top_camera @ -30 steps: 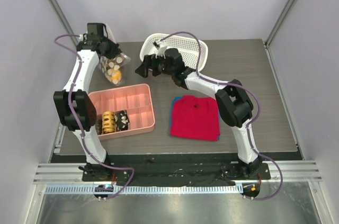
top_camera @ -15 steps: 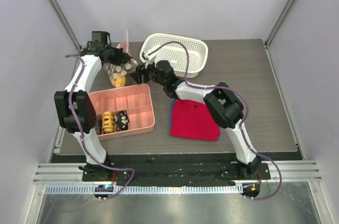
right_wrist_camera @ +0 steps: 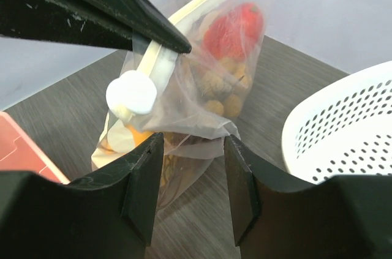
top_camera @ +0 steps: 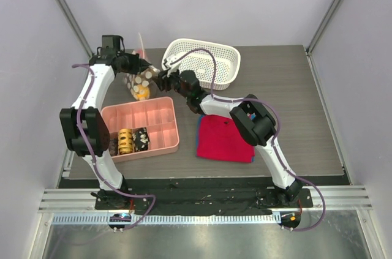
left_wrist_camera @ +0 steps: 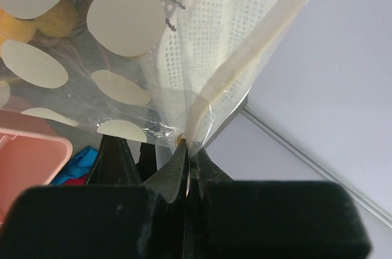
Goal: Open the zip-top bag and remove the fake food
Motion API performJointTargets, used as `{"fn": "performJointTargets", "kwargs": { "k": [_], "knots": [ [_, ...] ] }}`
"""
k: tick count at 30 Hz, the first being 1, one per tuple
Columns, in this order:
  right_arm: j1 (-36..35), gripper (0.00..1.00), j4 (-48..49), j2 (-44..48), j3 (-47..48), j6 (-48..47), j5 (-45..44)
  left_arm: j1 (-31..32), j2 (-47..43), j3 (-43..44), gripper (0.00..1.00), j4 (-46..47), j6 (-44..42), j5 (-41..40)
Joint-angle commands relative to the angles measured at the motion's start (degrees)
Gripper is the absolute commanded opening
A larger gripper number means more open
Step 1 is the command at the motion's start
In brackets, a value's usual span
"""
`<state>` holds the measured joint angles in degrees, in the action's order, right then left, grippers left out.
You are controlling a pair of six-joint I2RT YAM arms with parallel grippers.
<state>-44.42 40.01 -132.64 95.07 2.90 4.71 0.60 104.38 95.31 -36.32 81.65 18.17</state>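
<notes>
The clear zip-top bag (top_camera: 139,81) hangs at the back left of the table, held up by my left gripper (top_camera: 136,62), which is shut on the whitish zip strip (left_wrist_camera: 245,69) at its mouth. Fake food shows inside: a red piece (right_wrist_camera: 236,29), tan-brown balls (right_wrist_camera: 217,90) and an orange-yellow fruit (top_camera: 141,93). My right gripper (top_camera: 160,81) is open, its fingers (right_wrist_camera: 141,185) either side of a lower fold of the bag (right_wrist_camera: 184,118), close to it. A white slider knob (right_wrist_camera: 131,93) sits on the zip strip.
A white mesh basket (top_camera: 202,57) stands just right of the bag. A pink tray (top_camera: 142,125) with a yellow coil and dark blocks lies in front of the bag. A red cloth (top_camera: 225,139) on a blue one lies mid-table.
My left gripper has turned the bag toward the middle. My right gripper has turned beside the bag.
</notes>
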Motion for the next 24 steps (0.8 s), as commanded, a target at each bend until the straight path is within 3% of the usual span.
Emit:
{"fn": "performJointTargets", "kwargs": {
  "k": [1, 10, 15, 18, 24],
  "knots": [
    [-0.14, 0.51, 6.05, 0.28, 3.28, -4.46, -3.12, -0.34, -3.48, -0.12, 0.0, -0.42, 0.71, 2.83],
    [-0.14, 0.67, 9.73, 3.79, -3.04, -10.28, -4.45, -2.97, -4.8, 1.81, 0.0, -3.32, 0.36, 2.92],
    [-0.14, 0.62, 9.56, 1.77, -0.24, -10.64, 0.2, -2.97, -5.15, 1.2, 0.0, -3.24, 1.06, 3.8],
    [-0.05, 0.56, 14.13, 0.54, -0.06, -9.93, 2.4, -2.97, -5.32, 1.2, 0.0, -3.41, 1.06, 3.63],
    [-0.14, 0.6, 13.96, 0.54, 1.53, -8.43, 6.01, -3.15, -5.41, 0.41, 0.0, -3.32, 1.14, 3.97]
  ]
}}
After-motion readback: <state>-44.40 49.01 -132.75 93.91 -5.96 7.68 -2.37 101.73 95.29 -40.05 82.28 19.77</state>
